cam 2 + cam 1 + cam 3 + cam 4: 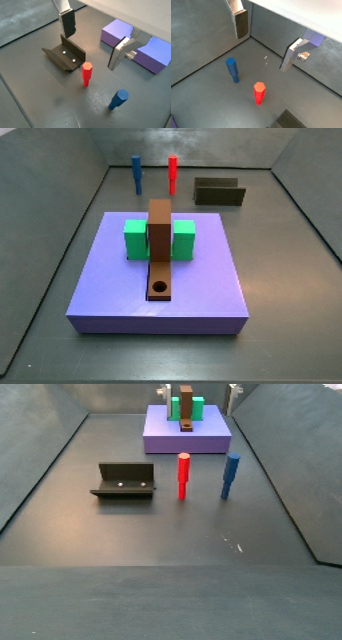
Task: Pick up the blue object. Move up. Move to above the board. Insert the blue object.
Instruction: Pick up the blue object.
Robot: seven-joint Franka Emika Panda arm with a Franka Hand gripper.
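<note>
The blue object (232, 70) is a thin blue peg standing upright on the grey floor, next to a same-sized red peg (259, 93). Both also show in a wrist view, the blue object (118, 99) beyond the red peg (87, 74), and in both side views (136, 173) (230, 476). My gripper (264, 40) (93, 39) hangs open and empty well above the floor, apart from both pegs. The board (160, 248) is a brown strip with a round hole (160, 287), passing through a green block (136, 238).
The board and block rest on a large purple slab (160, 313) (187, 439) (143, 47). The dark fixture (65, 56) (126, 481) (219, 192) stands on the floor near the red peg (183, 476). Grey walls enclose the floor.
</note>
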